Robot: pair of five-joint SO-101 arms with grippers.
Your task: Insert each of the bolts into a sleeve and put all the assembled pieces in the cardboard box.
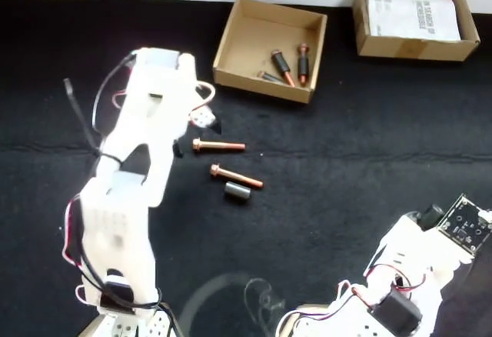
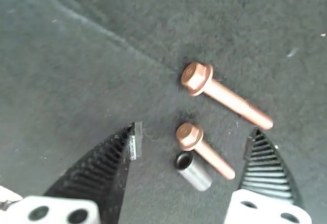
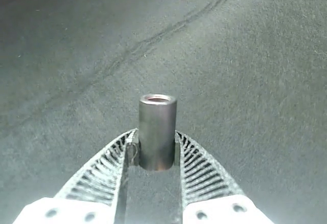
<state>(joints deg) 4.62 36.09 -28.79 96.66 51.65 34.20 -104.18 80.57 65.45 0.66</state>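
Two copper bolts (image 1: 219,146) (image 1: 237,176) lie side by side on the black cloth, with a loose dark sleeve (image 1: 237,192) touching the nearer one. My left gripper (image 2: 194,134) hangs open above them, its fingers (image 2: 110,165) straddling the nearer bolt (image 2: 204,150) and the sleeve (image 2: 194,170); the farther bolt (image 2: 225,98) lies just beyond. In the high view the left gripper (image 1: 201,125) sits at the bolts' head ends. My right gripper (image 3: 156,138) is shut on a second dark sleeve (image 3: 157,132), held upright with its bore showing. The cardboard box (image 1: 231,41) holds several assembled pieces (image 1: 290,66).
A second cardboard box (image 1: 369,43) with a printed sheet inside stands at the back right. The right arm (image 1: 407,268) is low at the front right. Cloth folds run across the middle of the table.
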